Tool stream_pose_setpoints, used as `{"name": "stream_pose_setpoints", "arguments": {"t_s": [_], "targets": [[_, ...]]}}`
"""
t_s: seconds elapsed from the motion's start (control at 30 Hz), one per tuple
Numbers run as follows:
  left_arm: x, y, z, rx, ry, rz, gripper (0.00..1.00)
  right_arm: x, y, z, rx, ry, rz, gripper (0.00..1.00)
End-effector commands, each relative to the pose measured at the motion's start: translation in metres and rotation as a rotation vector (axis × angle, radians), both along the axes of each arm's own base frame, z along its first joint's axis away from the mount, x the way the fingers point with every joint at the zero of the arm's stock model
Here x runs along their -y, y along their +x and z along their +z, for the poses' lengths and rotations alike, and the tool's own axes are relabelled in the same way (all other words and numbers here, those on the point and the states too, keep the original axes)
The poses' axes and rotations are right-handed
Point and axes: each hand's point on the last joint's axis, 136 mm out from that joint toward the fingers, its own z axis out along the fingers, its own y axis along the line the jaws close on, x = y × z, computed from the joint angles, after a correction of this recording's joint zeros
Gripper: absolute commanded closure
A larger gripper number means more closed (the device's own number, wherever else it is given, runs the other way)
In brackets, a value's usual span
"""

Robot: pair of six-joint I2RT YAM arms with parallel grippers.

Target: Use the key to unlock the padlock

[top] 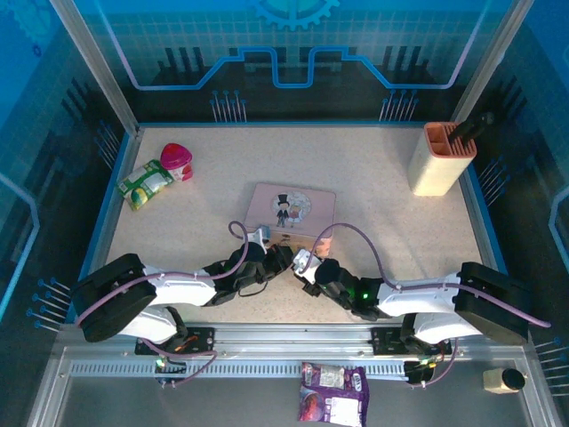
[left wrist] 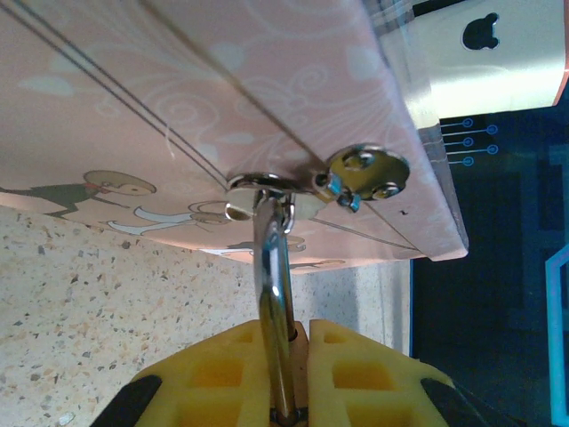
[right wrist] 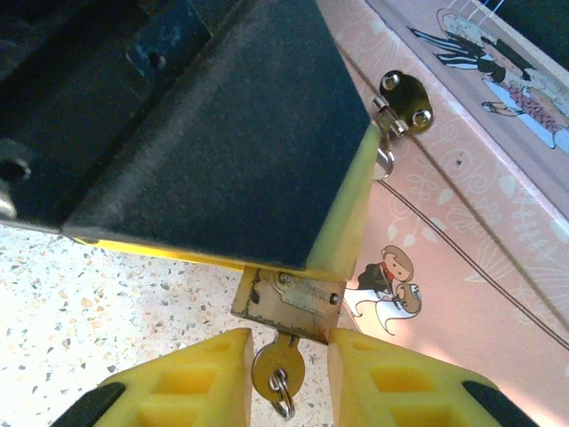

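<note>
**Speckled table point(top: 382, 222) with a pink tin at its centre**

Seen from above, a beige speckled table top with a blue rim fills the middle of the frame. A pink illustrated tin box point(top: 291, 209) lies flat at the centre. At upper left, a green and yellow packet point(top: 144, 185) lies just beside a small pink container with a red cap point(top: 176, 161). At upper right, a beige holder with an orange rim point(top: 442, 162) stands upright, something dark sticking out of it.

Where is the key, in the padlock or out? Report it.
In. The key has its head sticking out beneath the padlock, blade sunk in the brass body.
</note>
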Motion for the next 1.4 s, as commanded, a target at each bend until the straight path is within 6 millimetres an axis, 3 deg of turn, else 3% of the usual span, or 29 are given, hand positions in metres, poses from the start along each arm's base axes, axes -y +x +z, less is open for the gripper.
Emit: {"name": "stream_pose_setpoints", "arguments": {"t_s": [0.0, 0.53, 0.67, 0.83, 0.97, 1.37], "targets": [[0.008, 0.008, 0.037, 0.091, -0.101, -0.003, 1.00, -0.007, 0.006, 0.015, 0.056, 0.025, -0.019, 0.72], [0.015, 0.007, 0.035, 0.074, -0.121, -0.024, 1.00, -0.016, 0.018, 0.011, 0.061, 0.027, -0.078, 0.86], [0.016, 0.007, 0.033, 0.073, -0.115, -0.025, 1.00, -0.014, 0.019, 0.018, 0.052, 0.090, -0.109, 0.93], [0.015, 0.008, 0.030, 0.065, -0.107, -0.022, 1.00, -0.018, 0.014, 0.025, -0.093, 0.216, -0.096, 0.97], [0.018, 0.010, 0.029, 0.060, -0.103, -0.027, 1.00, -0.015, 0.016, 0.014, -0.294, 0.338, -0.111, 1.00], [0.017, 0.013, 0.019, 0.030, -0.089, -0.021, 0.94, -0.016, 0.013, 0.003, -0.476, 0.479, -0.155, 1.00]]}}
